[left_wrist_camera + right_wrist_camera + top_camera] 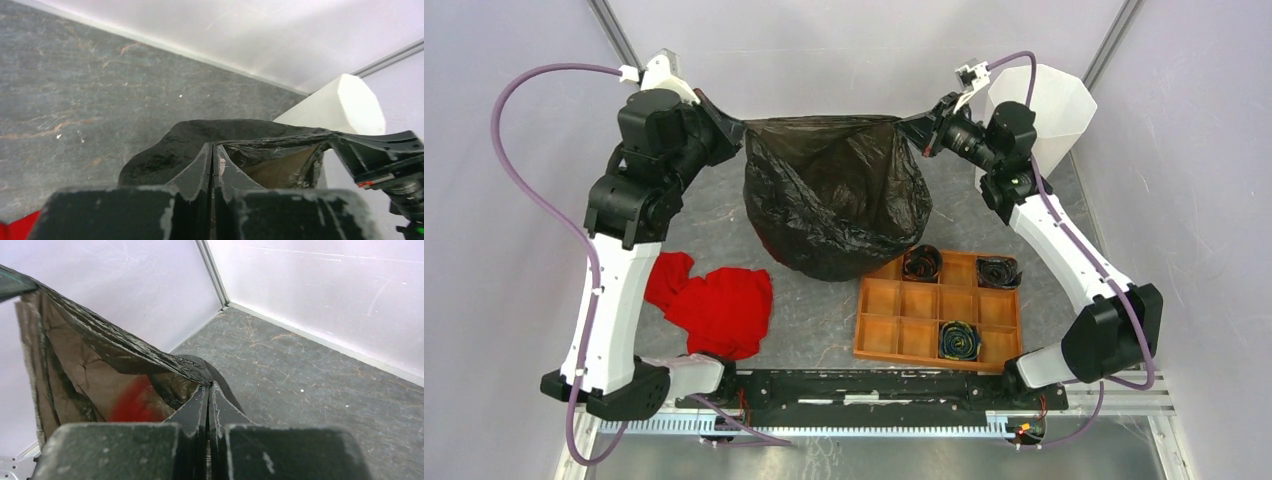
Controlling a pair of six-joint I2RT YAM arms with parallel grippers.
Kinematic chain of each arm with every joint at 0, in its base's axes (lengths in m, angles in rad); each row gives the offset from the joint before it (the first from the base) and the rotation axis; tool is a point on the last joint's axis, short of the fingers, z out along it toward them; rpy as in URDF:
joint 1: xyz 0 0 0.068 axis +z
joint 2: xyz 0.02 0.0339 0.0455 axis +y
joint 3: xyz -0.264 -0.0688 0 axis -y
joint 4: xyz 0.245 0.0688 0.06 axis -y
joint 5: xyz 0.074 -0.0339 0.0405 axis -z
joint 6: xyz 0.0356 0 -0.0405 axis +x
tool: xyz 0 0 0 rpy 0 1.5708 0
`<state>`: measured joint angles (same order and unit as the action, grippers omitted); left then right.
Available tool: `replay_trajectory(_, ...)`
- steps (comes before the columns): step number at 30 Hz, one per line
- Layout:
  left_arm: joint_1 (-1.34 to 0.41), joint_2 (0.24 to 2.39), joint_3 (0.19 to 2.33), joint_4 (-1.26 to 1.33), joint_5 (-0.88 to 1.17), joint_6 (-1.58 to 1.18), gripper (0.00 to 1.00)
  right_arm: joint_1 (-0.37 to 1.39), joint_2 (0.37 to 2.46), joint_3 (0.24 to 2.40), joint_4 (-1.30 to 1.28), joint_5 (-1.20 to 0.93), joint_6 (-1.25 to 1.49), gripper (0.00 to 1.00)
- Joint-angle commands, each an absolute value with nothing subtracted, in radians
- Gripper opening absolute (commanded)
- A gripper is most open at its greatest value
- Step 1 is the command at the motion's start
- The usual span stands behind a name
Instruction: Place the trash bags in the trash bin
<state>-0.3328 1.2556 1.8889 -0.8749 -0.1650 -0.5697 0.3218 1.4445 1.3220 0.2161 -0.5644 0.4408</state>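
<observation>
Both end effectors are pressed together on the rim of the trash bag (839,200). The left end effector (212,152) pinches a fold of black film at one corner of the mouth, and the right end effector (208,390) pinches the opposite corner, so the rim is drawn taut between them. The bag hangs over the far middle of the counter (824,310), mouth open upward. Its film looks brownish and half-sheer from the right wrist view. I cannot tell whether the belly rests on the counter or hangs just above it. The film looks thin, so I would worry about the arms pulling further apart: the rim could tear or slide out of one pinch, and the mouth would collapse. The trash bin (1044,110) stands in the far right corner, partly behind the right arm. That arm sits between bag and bin, so a careless swing that way could knock the bin over. The sagging belly also overlaps the far left corner of the orange-brown compartment tray (919,300), where black rolls (958,340) sit, and dragging it sideways might snag them. The red cloth (714,305) lies near the left edge, close to the bag.
</observation>
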Motion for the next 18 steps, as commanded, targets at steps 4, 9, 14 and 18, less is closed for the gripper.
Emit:
replay_trajectory(4, -0.328, 1.217, 1.775, -0.882, -0.254, -0.517, 0.19, 0.313, 1.42, 1.265, 0.309, -0.473, 0.5, 0.0)
replay_trajectory(9, -0.328, 1.054, 1.582, -0.869, -0.164, -0.612, 0.77, 0.315, 1.377, 1.205, 0.377, -0.381, 0.566, 0.0)
replay_trajectory(14, -0.328, 0.91, 1.269, -0.733, 0.195, -0.719, 0.99, 0.314, 1.38, 1.197, 0.395, -0.326, 0.577, 0.0)
replay_trajectory(18, -0.334, 0.855, 0.974, -0.522, 0.445, -0.866, 1.0, 0.314, 1.392, 1.191, 0.413, -0.335, 0.597, 0.0)
